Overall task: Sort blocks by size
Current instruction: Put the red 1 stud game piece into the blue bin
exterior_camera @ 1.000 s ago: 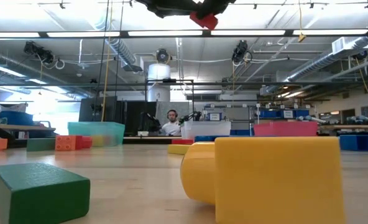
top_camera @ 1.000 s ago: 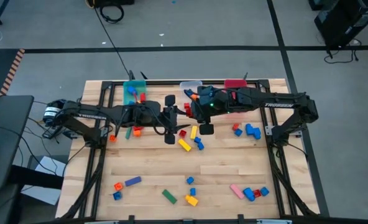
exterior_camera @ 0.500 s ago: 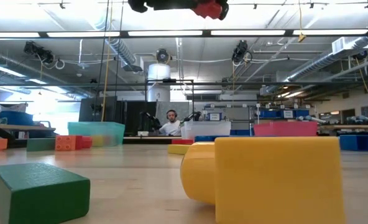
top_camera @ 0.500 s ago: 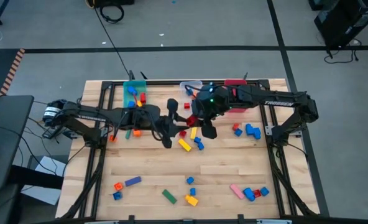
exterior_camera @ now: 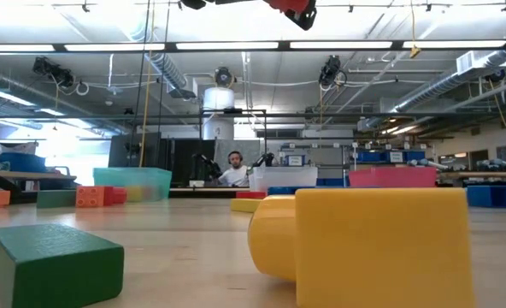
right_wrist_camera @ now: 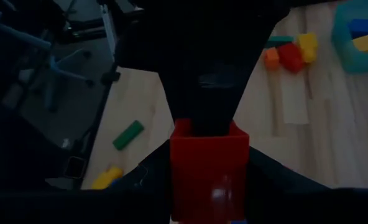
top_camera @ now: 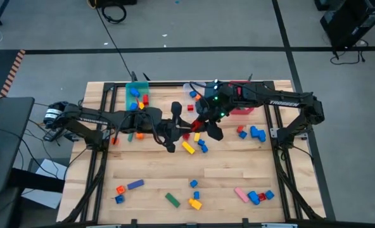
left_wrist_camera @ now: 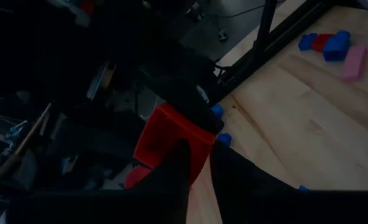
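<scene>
High over the middle of the table a red block (top_camera: 189, 122), hollow on one side, hangs between both grippers. My right gripper (top_camera: 197, 120) is shut on it from the table's right. My left gripper (top_camera: 183, 125), coming from the left, is shut at the block's open side. The low view shows the block (exterior_camera: 289, 7) at the very top, far above the table. Other blocks lie loose on the table: yellow (top_camera: 187, 147), blue (top_camera: 257, 133), pink (top_camera: 241, 194), green (top_camera: 171, 200), purple (top_camera: 135, 184). My left gripper has the wall (left_wrist_camera: 195, 157) at the block's hollow side between its two fingers, seemingly one inside the hollow and one outside. It comes nearly level from the table's left. The block is clear of the table. My right gripper pinches the block's two opposite outer sides (right_wrist_camera: 179, 163) between its two fingers. It slants down from the table's right. The block's hollow side (right_wrist_camera: 209, 138) faces away from it, toward the left gripper.
At the far edge stand a teal bin (top_camera: 137, 92), a clear bin (top_camera: 194, 87) and a red bin (top_camera: 241, 106), some with blocks in them. Close in the low view lie a yellow block (exterior_camera: 364, 244) and a green block (exterior_camera: 52, 261).
My left gripper has rolled and shut on the red block's wall. My right gripper has rolled and tipped with the block in it, so the block has turned about and stands a little higher in the low view.
</scene>
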`<state>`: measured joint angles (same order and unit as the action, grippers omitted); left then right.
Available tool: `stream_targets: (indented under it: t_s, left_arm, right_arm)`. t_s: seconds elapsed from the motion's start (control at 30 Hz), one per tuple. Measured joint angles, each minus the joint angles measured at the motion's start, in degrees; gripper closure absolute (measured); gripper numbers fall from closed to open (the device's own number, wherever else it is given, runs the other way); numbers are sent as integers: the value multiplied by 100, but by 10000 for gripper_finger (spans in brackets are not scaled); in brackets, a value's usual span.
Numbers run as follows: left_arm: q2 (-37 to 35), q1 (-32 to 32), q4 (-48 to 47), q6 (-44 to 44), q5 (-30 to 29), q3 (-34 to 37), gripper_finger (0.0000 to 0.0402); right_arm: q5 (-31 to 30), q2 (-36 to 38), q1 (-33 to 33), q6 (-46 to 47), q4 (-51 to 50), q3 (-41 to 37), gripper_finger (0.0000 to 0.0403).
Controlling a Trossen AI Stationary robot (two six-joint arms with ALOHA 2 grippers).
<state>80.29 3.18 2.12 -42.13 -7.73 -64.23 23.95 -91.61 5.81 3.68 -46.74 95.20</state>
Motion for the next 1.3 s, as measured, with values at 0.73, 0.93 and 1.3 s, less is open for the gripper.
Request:
stream_targets:
  t_s: [0.73,0.93,1.3]
  left_arm:
    - [-45,-103,-729,528,-612,-2,390]
    - [-42,-490,-2040,1543,-623,-2,398]
    - [-127,-1744,-2305,2464,324,619,400]
  right_arm:
    - [-531,167,314,431,-1062,-7,141]
    - [-882,348,294,516,-1370,-21,129]
    - [-1695,1231,-187,1312,552,-2058,142]
